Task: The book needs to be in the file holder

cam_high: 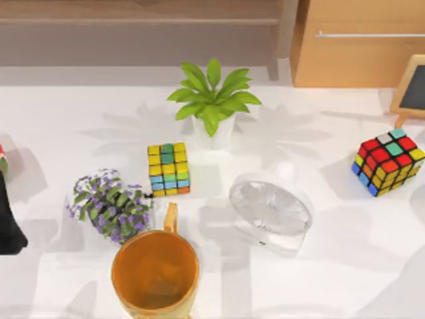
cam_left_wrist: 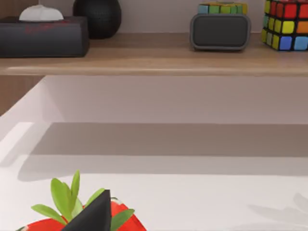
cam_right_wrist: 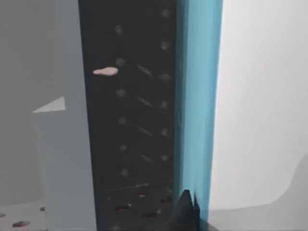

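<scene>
Teal book is seen upright just beside the perforated file holder, close under the right gripper; its grip cannot be told.

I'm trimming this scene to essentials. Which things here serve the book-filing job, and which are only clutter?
Job: blue book; file holder; right gripper beside the book.
Lying about: potted plant; yellow-topped cube; red-topped cube; purple flowers; orange mug; small fan; chalkboard; strawberry; left arm, at the table's left edge.
</scene>
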Controlling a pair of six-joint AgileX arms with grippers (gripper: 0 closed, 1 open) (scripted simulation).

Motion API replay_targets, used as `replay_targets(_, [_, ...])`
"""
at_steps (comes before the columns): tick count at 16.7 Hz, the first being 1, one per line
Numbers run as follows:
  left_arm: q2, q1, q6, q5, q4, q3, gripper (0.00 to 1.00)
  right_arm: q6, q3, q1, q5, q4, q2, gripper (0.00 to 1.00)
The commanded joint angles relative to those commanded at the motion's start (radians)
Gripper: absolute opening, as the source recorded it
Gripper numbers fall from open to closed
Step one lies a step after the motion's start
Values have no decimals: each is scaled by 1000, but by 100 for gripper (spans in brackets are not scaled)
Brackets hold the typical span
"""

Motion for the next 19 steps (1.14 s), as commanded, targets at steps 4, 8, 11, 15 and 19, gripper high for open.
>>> replay_targets(4, [0, 0, 0, 0, 0, 0, 100, 0, 0, 0, 0, 0, 0, 30])
replay_targets(8, [0, 0, 0, 0, 0, 0, 100, 0, 0, 0, 0, 0, 0, 60])
replay_targets(11, [0, 0, 0, 0, 0, 0, 100, 0, 0, 0, 0, 0, 0, 83])
replay_targets(15, [0, 0, 0, 0, 0, 0, 100, 0, 0, 0, 0, 0, 0, 100])
replay_targets(19, [0, 0, 0, 0, 0, 0, 100, 0, 0, 0, 0, 0, 0, 100])
